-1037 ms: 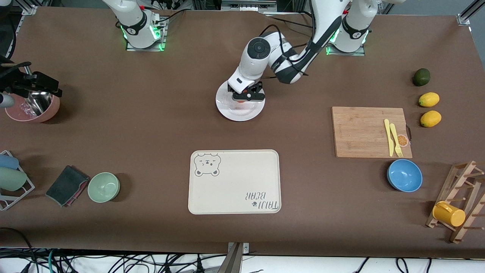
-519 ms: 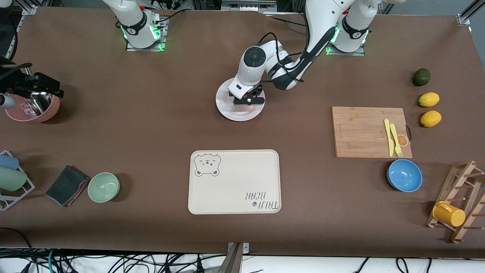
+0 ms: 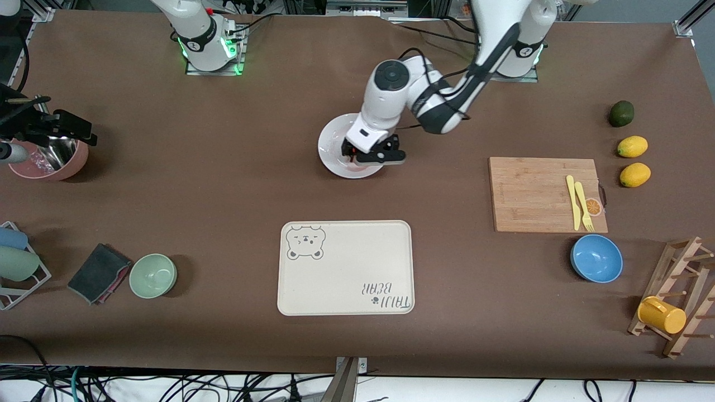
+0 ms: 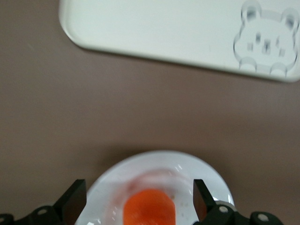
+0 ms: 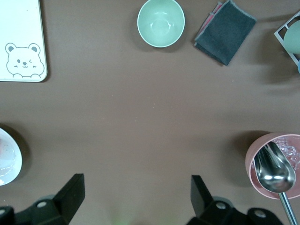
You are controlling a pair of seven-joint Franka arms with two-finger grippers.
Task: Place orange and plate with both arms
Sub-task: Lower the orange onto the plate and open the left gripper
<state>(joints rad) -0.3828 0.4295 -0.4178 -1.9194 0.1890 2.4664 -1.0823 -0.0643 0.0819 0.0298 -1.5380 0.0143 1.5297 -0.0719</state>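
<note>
Orange [image 4: 149,210] now released onto plate [image 3: 334,146].

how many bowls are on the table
3: a green bowl beside the folded cloth, a blue bowl nearer the camera than the cutting board, a pink bowl holding a ladle.

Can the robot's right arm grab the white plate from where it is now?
Probably yes, once the left gripper moves off. It hangs open right over the orange on the plate. The right gripper waits open over bare table near the pink bowl, and nothing lies between.
</note>
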